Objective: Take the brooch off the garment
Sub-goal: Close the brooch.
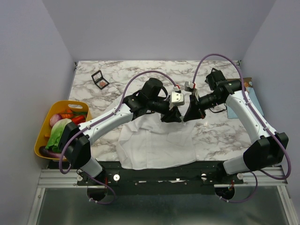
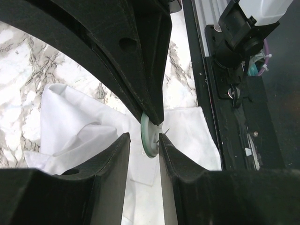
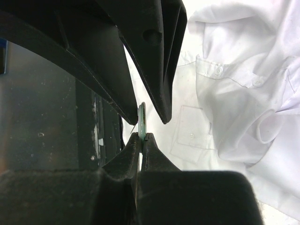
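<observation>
The brooch [image 3: 142, 119] shows edge-on as a thin pale-green disc, and my right gripper [image 3: 141, 137] is shut on its lower rim. It hangs above the white garment [image 1: 157, 143], with its bare pin sticking out to one side. My left gripper [image 2: 143, 137] faces the right one, open, one finger on each side of the brooch [image 2: 150, 138]. One of its fingers [image 2: 164, 140] lies against the disc's back and the other stands off it. The shirt [image 3: 234, 93] lies crumpled on the table below, chest pocket up. In the top view both grippers meet tip to tip and hide the brooch.
A yellow basket [image 1: 41, 136] of toy vegetables hangs at the table's left edge. A black makeup palette [image 1: 100, 78] lies at the back left. A blue flat thing [image 1: 255, 101] lies at the right edge. The black mounting rail [image 2: 234, 117] runs along the near side.
</observation>
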Controlling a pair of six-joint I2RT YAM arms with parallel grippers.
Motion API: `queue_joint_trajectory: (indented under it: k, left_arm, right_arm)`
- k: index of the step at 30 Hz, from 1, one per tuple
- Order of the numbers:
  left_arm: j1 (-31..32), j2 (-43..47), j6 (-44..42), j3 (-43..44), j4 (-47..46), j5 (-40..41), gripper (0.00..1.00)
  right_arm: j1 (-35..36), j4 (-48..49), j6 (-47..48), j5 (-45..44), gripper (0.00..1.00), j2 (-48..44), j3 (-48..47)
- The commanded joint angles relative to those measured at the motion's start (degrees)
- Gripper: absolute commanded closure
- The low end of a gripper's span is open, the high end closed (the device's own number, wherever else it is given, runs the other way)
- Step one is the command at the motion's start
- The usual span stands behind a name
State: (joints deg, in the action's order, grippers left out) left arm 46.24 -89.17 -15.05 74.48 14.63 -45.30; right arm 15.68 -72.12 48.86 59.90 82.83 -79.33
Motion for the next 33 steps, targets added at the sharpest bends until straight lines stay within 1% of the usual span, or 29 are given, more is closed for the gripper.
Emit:
queue_joint_trajectory:
  k: [1, 7, 15, 29, 33]
  left_arm:
    - [0.0, -1.4, -0.1, 0.0, -0.2, 0.7, 0.6]
    - [0.0, -1.3, 0.0, 0.1, -0.7, 1.2, 0.62]
    - [0.3, -1.4, 0.6, -0.1, -0.7, -0.3, 0.57]
    - [0.8, -1.8, 0.4, -0.2, -0.6, -1.6, 0.55]
    - [0.9, -1.8, 0.5, -0.1, -0.3, -2.6, 0.53]
  right_arm:
    - [0.5, -2.6, -1.2, 4.1, 0.99, -0.4, -1.5]
    - [0.4, -2.4, -1.3, 3.9, 0.99, -0.2, -1.4]
    - [0.5, -2.2, -1.6, 3.9, 0.99, 0.0, -1.4]
    - [0.4, -0.8, -2.8, 3.6, 0.99, 0.1, -1.3]
    - [0.4, -0.7, -3.0, 3.6, 0.99, 0.3, -1.3]
